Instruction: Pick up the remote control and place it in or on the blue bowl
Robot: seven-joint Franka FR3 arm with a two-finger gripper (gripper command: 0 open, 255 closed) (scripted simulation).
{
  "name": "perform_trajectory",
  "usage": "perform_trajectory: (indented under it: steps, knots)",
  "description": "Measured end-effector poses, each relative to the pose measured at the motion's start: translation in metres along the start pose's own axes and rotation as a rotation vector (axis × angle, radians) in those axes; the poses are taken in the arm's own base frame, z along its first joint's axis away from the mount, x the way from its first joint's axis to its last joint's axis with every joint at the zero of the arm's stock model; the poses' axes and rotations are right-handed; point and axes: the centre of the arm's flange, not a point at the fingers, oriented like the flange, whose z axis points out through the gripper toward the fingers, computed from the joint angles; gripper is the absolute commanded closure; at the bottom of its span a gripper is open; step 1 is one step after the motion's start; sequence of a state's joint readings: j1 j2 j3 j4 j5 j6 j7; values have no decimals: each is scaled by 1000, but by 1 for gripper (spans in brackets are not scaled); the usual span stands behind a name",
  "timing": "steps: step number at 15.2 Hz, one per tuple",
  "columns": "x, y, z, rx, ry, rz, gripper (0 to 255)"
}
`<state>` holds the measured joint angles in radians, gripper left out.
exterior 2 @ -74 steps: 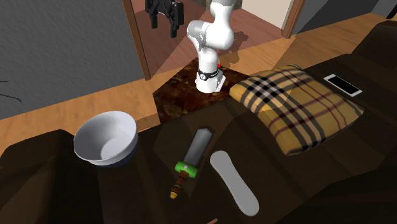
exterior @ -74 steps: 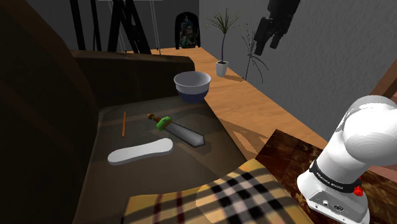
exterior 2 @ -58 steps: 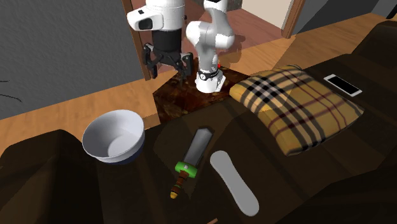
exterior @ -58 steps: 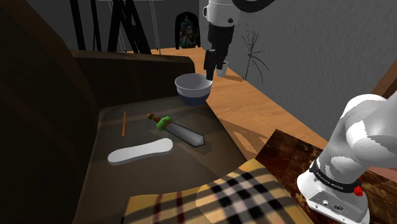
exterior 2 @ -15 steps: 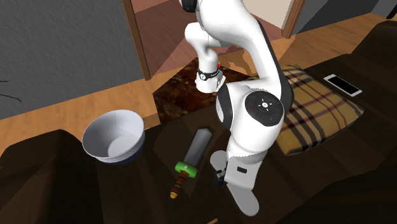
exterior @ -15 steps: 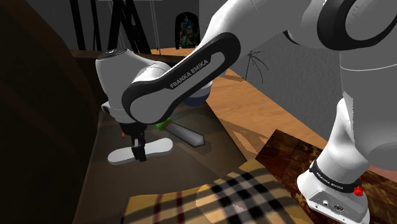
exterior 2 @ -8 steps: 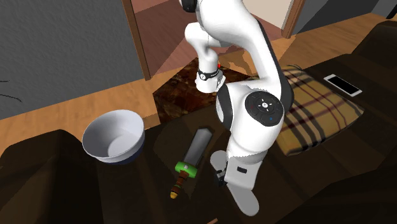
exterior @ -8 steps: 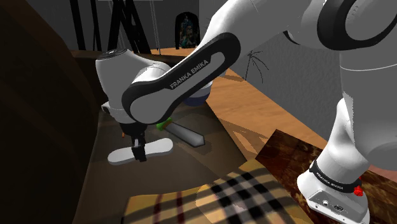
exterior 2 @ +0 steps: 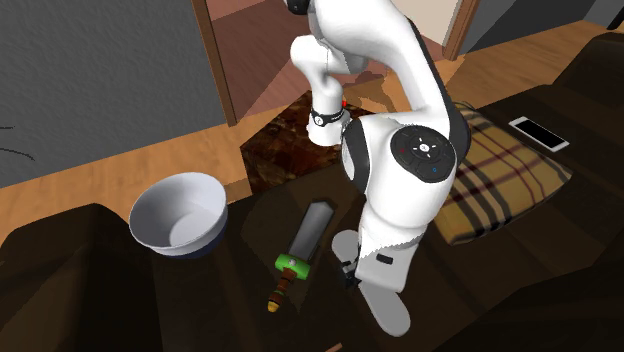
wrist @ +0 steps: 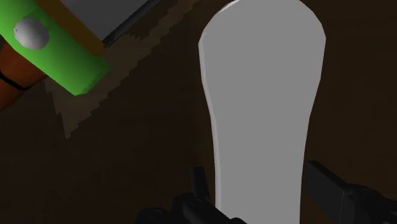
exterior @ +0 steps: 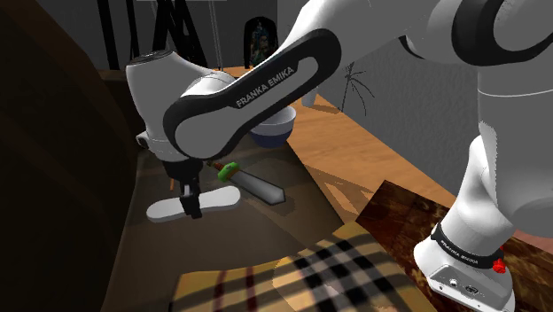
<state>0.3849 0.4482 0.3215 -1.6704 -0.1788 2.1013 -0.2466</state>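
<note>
The remote control (exterior: 221, 198) is a plain pale grey, long rounded slab. My gripper (exterior: 192, 209) is shut on it across its middle, just above the dark sofa seat. In the wrist view the remote (wrist: 261, 108) runs away from the gripper (wrist: 261, 191), with a black finger (wrist: 199, 184) against each long side. From the second exterior view the hand (exterior 2: 352, 272) covers the remote's middle and its end (exterior 2: 392, 318) sticks out. The bowl (exterior 2: 175, 215), white inside and blue outside, sits at the sofa seat's far end, partly behind my arm (exterior: 275, 131).
A toy sword (exterior 2: 305, 245) with a green guard (exterior: 229, 170) lies right beside the remote, between it and the bowl. A plaid cushion (exterior 2: 500, 170) and a phone (exterior 2: 540, 132) lie on the seat nearer the stand (exterior: 399, 222). The sofa back (exterior: 62, 159) rises along the shoulder view's left.
The hand has risen a little with the remote clasped in it, so the remote sits slightly higher than half a second ago. Sword and bowl have not moved.
</note>
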Motion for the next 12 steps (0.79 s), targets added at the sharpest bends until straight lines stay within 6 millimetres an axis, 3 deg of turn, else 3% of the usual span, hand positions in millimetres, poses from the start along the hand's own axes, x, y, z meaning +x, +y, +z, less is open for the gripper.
perform_trajectory:
  steps: [12]
  knots:
    - [1,3,-63,0,0,0,255]
